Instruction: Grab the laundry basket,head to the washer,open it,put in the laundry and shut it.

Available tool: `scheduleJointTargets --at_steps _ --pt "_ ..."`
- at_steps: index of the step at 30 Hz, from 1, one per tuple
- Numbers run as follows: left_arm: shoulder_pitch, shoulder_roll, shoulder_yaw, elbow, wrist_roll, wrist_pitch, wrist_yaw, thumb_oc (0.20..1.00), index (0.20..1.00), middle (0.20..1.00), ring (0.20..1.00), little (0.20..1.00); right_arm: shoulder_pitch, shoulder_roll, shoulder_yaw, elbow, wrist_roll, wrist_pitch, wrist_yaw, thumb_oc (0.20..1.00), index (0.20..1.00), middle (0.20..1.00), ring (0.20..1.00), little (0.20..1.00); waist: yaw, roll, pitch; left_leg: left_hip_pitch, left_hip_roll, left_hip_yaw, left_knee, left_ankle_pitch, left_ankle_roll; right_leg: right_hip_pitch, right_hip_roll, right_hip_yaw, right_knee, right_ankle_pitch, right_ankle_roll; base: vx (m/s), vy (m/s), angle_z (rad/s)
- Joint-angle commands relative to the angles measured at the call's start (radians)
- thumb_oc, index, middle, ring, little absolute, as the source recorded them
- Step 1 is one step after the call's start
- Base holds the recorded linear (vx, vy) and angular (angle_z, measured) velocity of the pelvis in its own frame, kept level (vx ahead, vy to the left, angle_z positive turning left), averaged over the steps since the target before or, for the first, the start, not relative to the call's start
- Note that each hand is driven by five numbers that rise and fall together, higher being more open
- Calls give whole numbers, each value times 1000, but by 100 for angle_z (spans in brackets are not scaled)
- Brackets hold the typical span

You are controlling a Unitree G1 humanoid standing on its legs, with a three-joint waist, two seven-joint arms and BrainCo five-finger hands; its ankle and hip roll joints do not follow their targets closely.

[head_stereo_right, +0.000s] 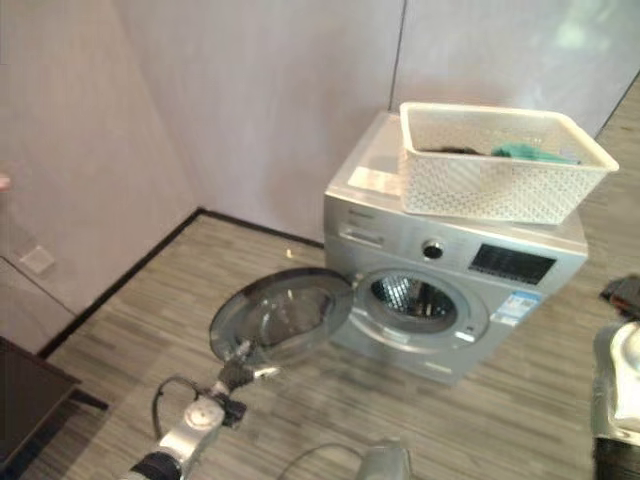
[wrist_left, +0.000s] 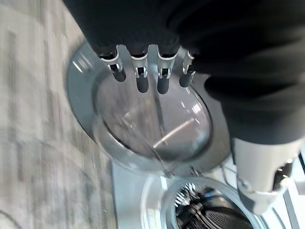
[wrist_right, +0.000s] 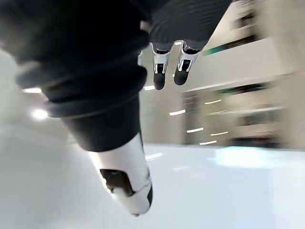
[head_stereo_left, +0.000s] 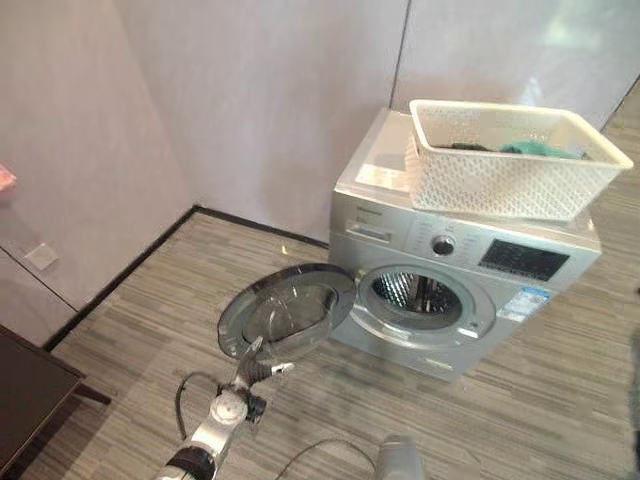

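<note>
Gaping washer door [head_stereo_left: 288, 312], basket [head_stereo_left: 510, 160] atop.

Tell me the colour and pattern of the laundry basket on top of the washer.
White with a perforated lattice pattern; the laundry basket shows best in the left eye view.

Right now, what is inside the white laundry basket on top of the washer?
The basket sits on the washer lid. Over its rim, a dark garment and a teal one show at the back. The lattice walls hide anything lower down.
</note>
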Motion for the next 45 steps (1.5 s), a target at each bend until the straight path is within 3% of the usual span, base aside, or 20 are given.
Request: scheduleJointTargets --at_steps 1,3,7,8,9,10,12,13,15,16,17,18,19,21,23,26,28,34,41,45 --pt "-47 33 14 -95 19 -41 -23 1000 1000 1000 1000 1000 -128 -119 -1 132 -98 19 26 1000 1000 1000 1000 1000 16 -30 48 161 -1 -72 -195 -13 -39 76 -7 -4 -180 78 13 125 -98 29" --pt "-33 38 11 -94 15 -42 -33 1000 1000 1000 1000 1000 -175 -211 50 155 -94 34 75 1000 1000 1000 1000 1000 27 -57 45 177 16 -73 -180 -25 -70 78 -30 -39 -246 111 25 173 -189 50" --pt "-25 29 19 -51 14 -38 -34 1000 1000 1000 1000 1000 -181 -289 91 180 -100 81 141 1000 1000 1000 1000 1000 21 -92 20 229 29 -74 -217 -15 -101 98 -15 -54 -225 114 31 222 -236 38" --pt "-24 29 28 -24 12 -34 -31 1000 1000 1000 1000 1000 -164 -335 100 196 -99 112 178 1000 1000 1000 1000 1000 13 -106 6 247 46 -71 -231 -6 -118 103 1 -52 -213 107 30 266 -310 44" --pt "-20 11 44 18 -1 -28 -25 1000 1000 1000 1000 1000 -84 -387 57 190 -65 132 236 1000 1000 1000 1000 1000 -18 -103 -11 271 92 -73 -246 36 -144 101 54 -44 -183 76 9 272 -320 27" --pt "-22 10 39 19 -1 -29 -24 1000 1000 1000 1000 1000 -72 -388 45 187 -62 132 239 1000 1000 1000 1000 1000 -16 -98 -11 272 97 -75 -250 38 -147 100 58 -48 -179 71 6 261 -330 13" --pt "-11 -9 73 66 -32 -24 -24 1000 1000 1000 1000 1000 18 -393 -12 162 -37 132 291 1000 1000 1000 1000 1000 -28 -84 -25 264 171 -75 -201 172 -190 123 136 -73 -165 17 -37 217 -334 -9" --pt "-4 -9 83 76 -38 -22 -28 1000 1000 1000 1000 1000 68 -395 -51 146 -25 129 311 1000 1000 1000 1000 1000 -27 -91 -32 231 197 -81 -138 239 -190 135 162 -76 -177 10 -60 205 -438 -11" --pt "8 3 120 89 -47 -14 -34 1000 1000 1000 1000 1000 156 -417 -116 121 46 112 377 1000 1000 1000 1000 1000 -18 -143 -15 87 243 -135 156 364 -159 191 229 -42 -211 -19 -132 158 -546 -54" --pt "10 5 130 99 -53 -13 -33 1000 1000 1000 1000 1000 179 -432 -123 126 73 106 400 1000 1000 1000 1000 1000 -12 -153 -9 56 240 -141 167 329 -151 206 234 -29 -223 -29 -135 81 -325 -86" --pt "9 6 130 100 -53 -13 -33 1000 1000 1000 1000 1000 181 -432 -125 126 74 105 401 1000 1000 1000 1000 1000 -11 -155 -11 53 237 -141 167 332 -149 204 231 -29 -224 -26 -135 73 -74 -64" --pt "11 4 138 104 -57 -15 -33 1000 1000 1000 1000 1000 209 -444 -140 120 110 103 431 1000 1000 1000 1000 1000 -8 -167 -9 18 205 -146 131 283 -138 220 224 -14 -237 -28 -132 147 20 -51" --pt "9 -6 133 123 -62 -21 -38 1000 1000 1000 1000 1000 234 -459 -119 111 168 77 488 1000 1000 1000 1000 1000 3 -169 -7 -10 144 -151 -20 207 -130 240 223 2 -234 -52 -123 163 30 -24" --pt "-9 -14 123 144 -66 -23 -34 1000 1000 1000 1000 1000 223 -460 -95 116 196 73 503 1000 1000 1000 1000 1000 5 -176 -6 -40 144 -143 -63 226 -139 244 215 9 -225 -53 -125 97 51 -10" --pt "-10 -36 88 174 -60 -36 -50 1000 1000 1000 1000 1000 152 -473 49 163 290 77 589 1000 1000 1000 1000 1000 19 -155 -6 16 135 -118 -171 181 -145 253 222 27 -213 -67 -108 109 89 -26" --pt "2 -39 61 159 -45 -40 -78 1000 1000 1000 1000 1000 139 -521 117 184 345 84 650 1000 1000 1000 1000 1000 18 -143 -19 46 129 -99 -218 193 -149 265 211 23 -223 -58 -104 108 95 -34" --pt "16 -45 48 163 -61 -38 -102 1000 1000 1000 1000 1000 79 -570 262 244 332 118 698 1000 1000 1000 1000 1000 32 -132 -30 94 125 -71 -258 197 -152 280 198 27 -248 -48 -93 109 111 -22" --pt "33 -54 48 195 -79 -42 -116 1000 1000 1000 1000 1000 -103 -582 534 267 342 130 765 1000 1000 1000 1000 1000 43 -128 -38 138 116 -41 -298 196 -150 282 186 40 -261 -37 -79 40 57 -19" --pt "49 -64 33 208 -71 -43 -130 1000 1000 1000 1000 1000 -174 -617 627 258 330 126 798 1000 1000 1000 1000 1000 49 -128 -45 149 111 -40 -317 193 -147 280 177 35 -269 -33 -69 13 23 9" --pt "41 -67 28 227 -74 -41 -133 1000 1000 1000 1000 1000 -293 -638 770 296 282 139 810 1000 1000 1000 1000 1000 56 -134 -49 156 109 -40 -331 195 -146 280 173 28 -272 -30 -64 5 16 -3"
